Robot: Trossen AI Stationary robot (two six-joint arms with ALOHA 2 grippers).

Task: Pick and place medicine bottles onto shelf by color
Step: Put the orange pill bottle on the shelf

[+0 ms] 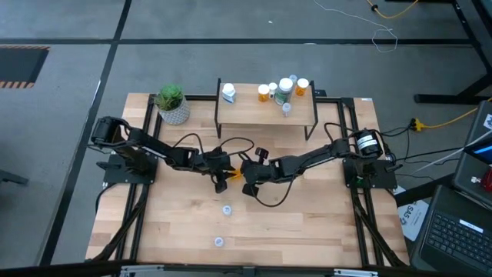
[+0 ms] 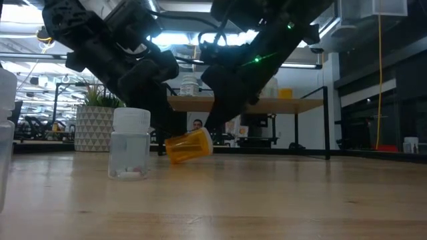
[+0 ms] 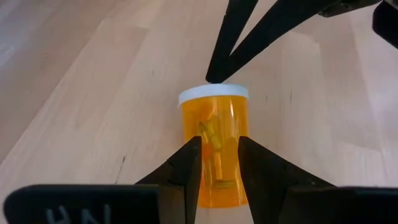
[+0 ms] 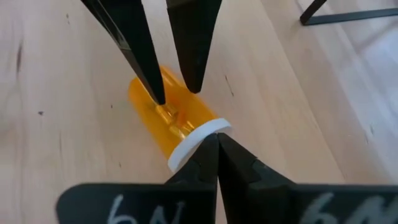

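The left gripper [image 3: 219, 163] pinched the tipped orange bottle [image 3: 214, 140]; the closed right gripper [image 4: 213, 144] touched its white cap [image 4: 194, 144] and could knock it loose

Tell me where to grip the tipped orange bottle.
Grip the orange bottle across its round body, midway along, coming down from above. It lies tilted on the table, so the curved sides face outward. The left pincer already straddles the body; the shut right pincer touches the white cap.

The room is bright. In the low view, ceiling lights glare at twelve o'clock, making both arms dark shapes, and the near small clear plastic bottle with white cap [image 2: 130, 143] looks blurry.
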